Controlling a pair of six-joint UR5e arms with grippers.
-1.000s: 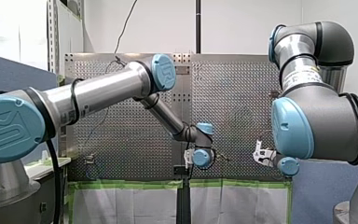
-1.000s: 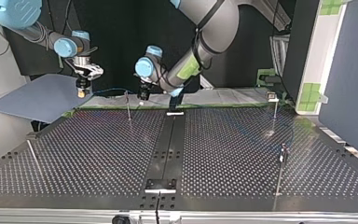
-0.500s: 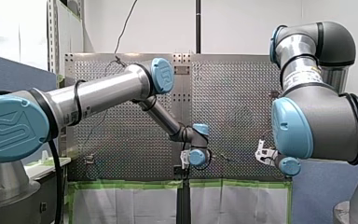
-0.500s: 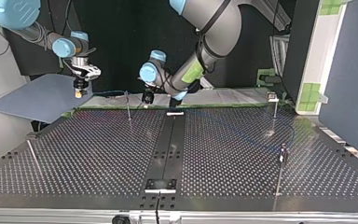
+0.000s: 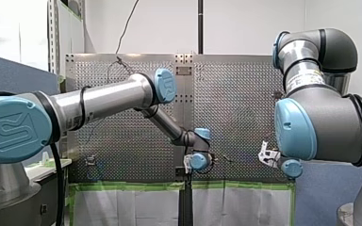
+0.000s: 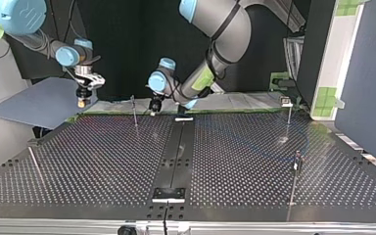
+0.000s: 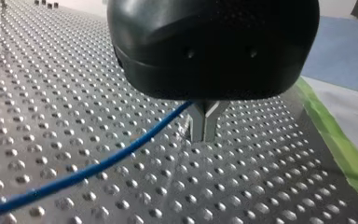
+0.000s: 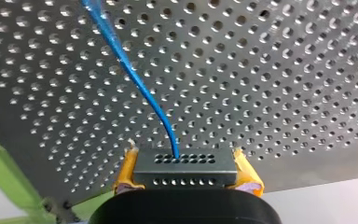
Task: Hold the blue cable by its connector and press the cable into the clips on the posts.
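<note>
While my right gripper (image 8: 186, 173) clamps the connector (image 8: 185, 163) between yellow pads, the blue cable (image 8: 135, 79) stretches away over the tabletop (image 6: 103, 161) to my left gripper (image 7: 205, 123), pinched shut on it. A thin post (image 6: 134, 110) stands between them, nearer my left gripper, likely the next clip.

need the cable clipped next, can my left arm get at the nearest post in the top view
Probably yes: my left gripper hangs just beside that post, with nothing showing between them. Its fingers are shut on the blue cable, which would come along.
</note>
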